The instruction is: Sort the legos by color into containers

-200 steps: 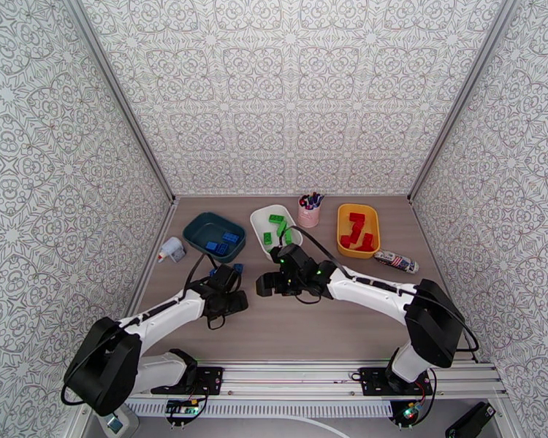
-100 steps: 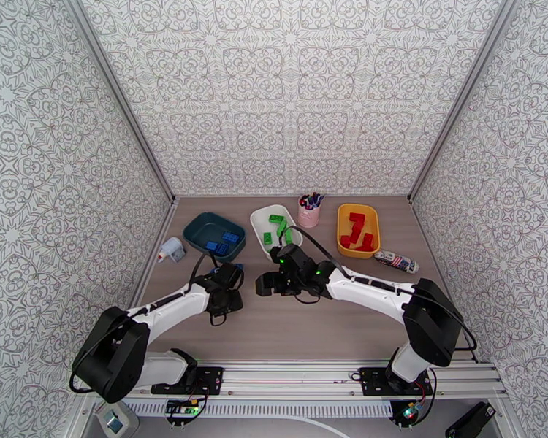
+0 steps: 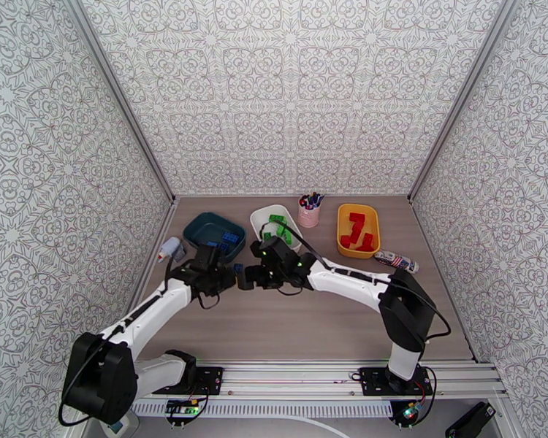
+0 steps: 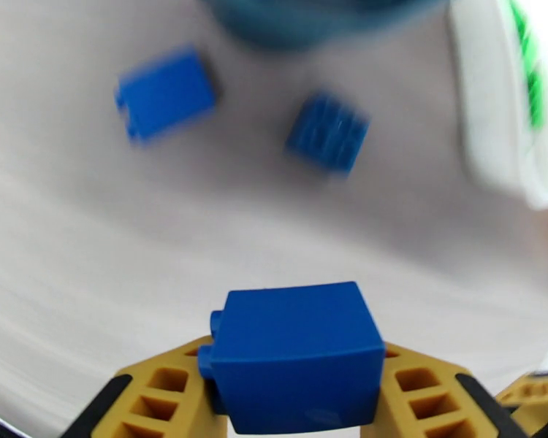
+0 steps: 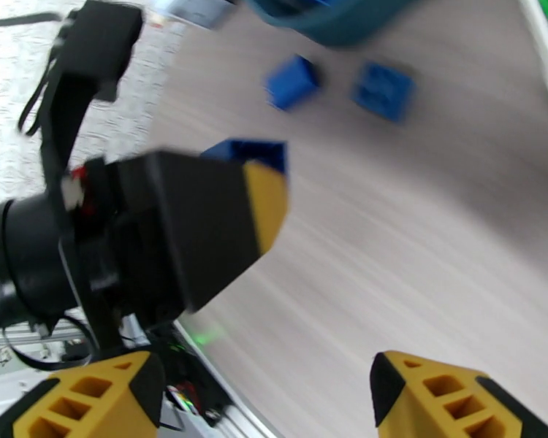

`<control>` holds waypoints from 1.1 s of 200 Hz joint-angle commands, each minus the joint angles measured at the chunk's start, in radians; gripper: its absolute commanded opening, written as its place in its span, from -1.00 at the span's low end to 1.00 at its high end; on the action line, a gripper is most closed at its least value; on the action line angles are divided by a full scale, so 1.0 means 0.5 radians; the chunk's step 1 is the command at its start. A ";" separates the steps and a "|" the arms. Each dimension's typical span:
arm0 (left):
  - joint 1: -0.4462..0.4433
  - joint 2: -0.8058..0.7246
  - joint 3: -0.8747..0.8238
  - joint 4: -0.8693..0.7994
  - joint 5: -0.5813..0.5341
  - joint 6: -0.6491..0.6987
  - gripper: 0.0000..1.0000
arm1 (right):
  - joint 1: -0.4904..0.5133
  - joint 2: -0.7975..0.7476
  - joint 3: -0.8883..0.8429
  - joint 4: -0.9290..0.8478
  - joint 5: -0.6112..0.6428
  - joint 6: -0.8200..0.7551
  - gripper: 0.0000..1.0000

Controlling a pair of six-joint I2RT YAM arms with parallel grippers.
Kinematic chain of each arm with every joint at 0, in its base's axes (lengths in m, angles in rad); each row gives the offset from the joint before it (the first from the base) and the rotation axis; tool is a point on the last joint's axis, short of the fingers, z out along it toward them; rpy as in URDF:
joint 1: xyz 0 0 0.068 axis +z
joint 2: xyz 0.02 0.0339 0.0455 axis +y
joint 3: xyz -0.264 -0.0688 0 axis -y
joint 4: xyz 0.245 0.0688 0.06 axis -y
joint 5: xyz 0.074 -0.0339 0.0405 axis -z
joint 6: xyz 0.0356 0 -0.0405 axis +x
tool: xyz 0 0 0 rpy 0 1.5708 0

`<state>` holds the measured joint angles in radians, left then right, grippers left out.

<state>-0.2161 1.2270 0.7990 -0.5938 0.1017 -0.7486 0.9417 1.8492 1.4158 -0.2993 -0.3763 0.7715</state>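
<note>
In the left wrist view my left gripper [image 4: 296, 385] is shut on a blue lego [image 4: 296, 352], raised off the table. Two more blue legos [image 4: 166, 93] [image 4: 326, 133] lie ahead of it, just short of the dark teal container [image 4: 325, 12]. My right gripper [image 5: 267, 396] is open and holds nothing, close beside the left one; its view shows the held lego [image 5: 248, 151]. From above, the left gripper [image 3: 221, 271] and right gripper [image 3: 245, 280] nearly meet. The teal container [image 3: 201, 226] holds blue legos, the white container [image 3: 258, 220] green ones, the yellow container [image 3: 341, 235] red ones.
A pink cup of pens [image 3: 308, 212] stands between the white and yellow containers. A small white object [image 3: 170, 248] lies left of the teal container. A small striped item [image 3: 396, 260] lies by the yellow container. Patterned walls close in the table on three sides.
My left gripper has closed on a blue lego and lifted it up and left, toward the teal container. The right arm has swung left, close to the left gripper.
</note>
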 commanded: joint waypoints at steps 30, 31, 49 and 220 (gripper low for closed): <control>0.322 0.278 0.460 0.080 0.218 0.218 -0.15 | -0.011 0.056 0.267 -0.083 -0.068 -0.003 0.57; 0.327 0.288 0.471 0.077 0.219 0.221 -0.15 | -0.013 0.053 0.267 -0.086 -0.067 -0.003 0.57; 0.413 0.465 0.666 0.071 0.238 0.268 -0.10 | -0.024 0.015 0.258 -0.147 -0.024 -0.030 0.57; -0.080 0.320 0.318 0.012 -0.373 0.385 0.38 | -0.076 -0.260 -0.247 -0.150 0.151 -0.054 0.58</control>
<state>-0.1822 1.3735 0.9577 -0.5747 -0.0128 -0.6010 0.9150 1.7695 1.3403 -0.3828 -0.3214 0.7547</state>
